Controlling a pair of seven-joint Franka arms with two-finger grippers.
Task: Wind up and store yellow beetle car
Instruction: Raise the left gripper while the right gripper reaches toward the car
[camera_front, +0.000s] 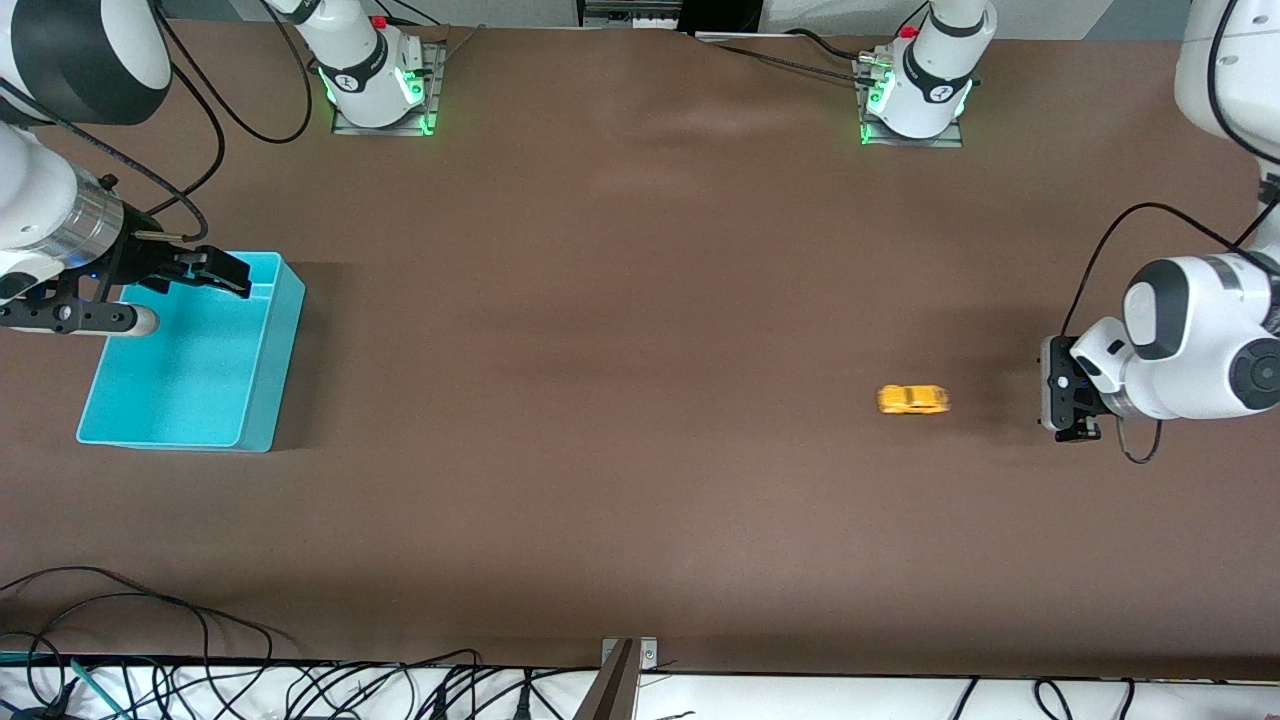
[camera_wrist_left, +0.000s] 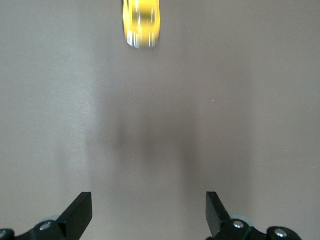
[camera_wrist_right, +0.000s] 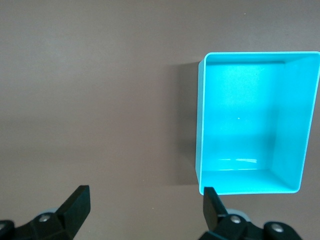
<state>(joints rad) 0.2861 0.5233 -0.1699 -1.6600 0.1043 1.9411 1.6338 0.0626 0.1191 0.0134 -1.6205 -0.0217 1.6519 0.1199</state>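
1. The left gripper sits low over the table at the left arm's end; its fingers are spread wide and hold nothing.
2. The yellow beetle car rests on the bare tabletop, near the left gripper but clear of it, and appears blurred; in the left wrist view the car lies ahead of the open fingertips, not between them.
3. The right gripper hangs over the rim of a turquoise bin at the right arm's end, fingers fully apart and empty.
4. The bin shows nothing inside and stands well apart from the car.
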